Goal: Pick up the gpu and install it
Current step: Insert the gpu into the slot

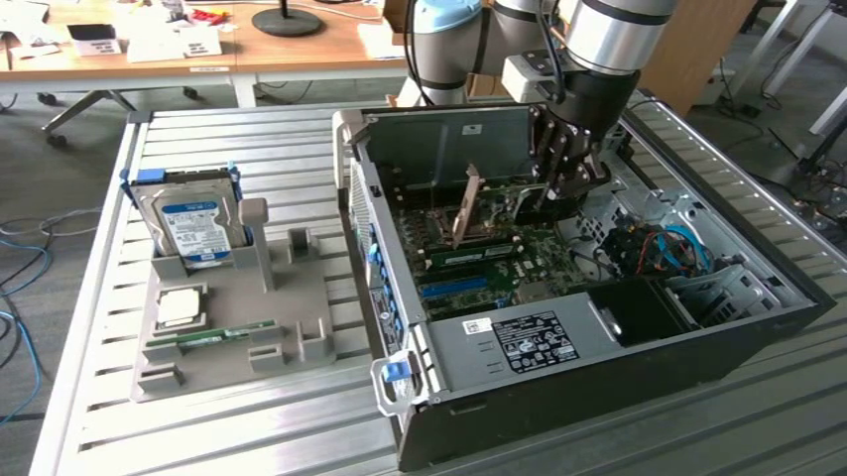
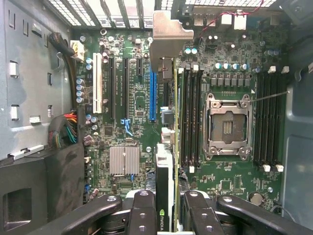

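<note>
The gripper [image 2: 168,208] reaches down into the open computer case [image 1: 582,342], its two black fingers [image 2: 142,210] pinching the gpu [image 2: 174,147] from both faces at one end. In the wrist view the gpu shows edge-on as a thin green board, with a bent silver bracket [image 2: 166,34] at its far end and a black cooler bearing a green logo between the fingers. In the exterior view the gpu [image 1: 466,213] stands on edge and leans a little over the motherboard [image 1: 490,263].

In the wrist view its lower edge runs just beside the blue slot [image 2: 152,98], between that slot and the black memory slots [image 2: 191,117]. Whether it touches the board, I cannot tell. The bracket is still well short of the case's slotted rear wall [image 2: 117,10]. The empty processor socket [image 2: 228,125] lies past the memory slots, and a small silver heatsink [image 2: 124,160] and a cable bundle [image 2: 66,132] lie on the other side of the card. The case is open on top.

On the slatted worktop [image 1: 238,426], a grey holder [image 1: 285,297] carries a hard drive [image 1: 192,223], well apart from the case.
</note>
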Motion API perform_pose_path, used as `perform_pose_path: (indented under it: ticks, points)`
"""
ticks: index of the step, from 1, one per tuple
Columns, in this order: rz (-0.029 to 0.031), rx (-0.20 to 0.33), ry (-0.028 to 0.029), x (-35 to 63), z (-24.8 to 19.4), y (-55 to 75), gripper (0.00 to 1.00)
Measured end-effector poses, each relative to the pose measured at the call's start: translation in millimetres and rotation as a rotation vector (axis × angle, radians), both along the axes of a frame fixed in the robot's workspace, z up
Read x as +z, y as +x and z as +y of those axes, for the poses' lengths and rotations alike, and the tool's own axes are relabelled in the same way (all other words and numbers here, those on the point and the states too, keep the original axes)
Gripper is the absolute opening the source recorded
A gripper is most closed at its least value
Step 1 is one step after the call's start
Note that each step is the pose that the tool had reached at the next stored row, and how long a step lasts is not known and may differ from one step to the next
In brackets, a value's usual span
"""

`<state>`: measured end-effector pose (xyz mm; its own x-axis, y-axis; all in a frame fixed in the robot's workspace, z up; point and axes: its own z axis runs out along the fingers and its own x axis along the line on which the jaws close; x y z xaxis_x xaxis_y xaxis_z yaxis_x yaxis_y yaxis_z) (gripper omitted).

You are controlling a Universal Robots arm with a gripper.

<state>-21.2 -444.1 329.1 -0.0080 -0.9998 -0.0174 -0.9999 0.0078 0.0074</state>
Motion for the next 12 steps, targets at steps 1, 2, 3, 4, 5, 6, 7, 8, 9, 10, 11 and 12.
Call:
perform_pose_path:
  ticks: [1, 2, 3, 4, 5, 6, 7, 8, 9, 10, 11, 12]
  points:
    - [0.0, 0.0, 0.0, 0.0, 0.0, 0.0, 0.27]
    - [0.0, 0.0, 0.0, 0.0, 0.0, 0.0, 0.27]
    - [0.0, 0.0, 0.0, 0.0, 0.0, 0.0, 0.27]
    - [0.0, 0.0, 0.0, 0.0, 0.0, 0.0, 0.27]
    - [0.0, 0.0, 0.0, 0.0, 0.0, 0.0, 0.27]
    - [-0.0001, 0.0, 0.0, 0.0, 0.0, -0.1, 0.27]
    - [0.0, 0.0, 0.0001, 0.0, 0.0, -0.5, 0.27]
    - [-0.0001, 0.0, 0.0001, 0.0, 0.0, -1.1, 0.27]
    - [-0.0001, 0.0, 0.0001, 0.0, 0.0, -1.9, 0.27]
    - [-0.0001, 0.0, 0.0001, 0.0, 0.0, -2.9, 0.27]
    - [-0.0001, 0.0, 0.0, 0.0, 0.0, -3.8, 0.27]
    - [-0.0001, 0.0, 0.0001, 0.0, -0.1, -4.6, 0.27]
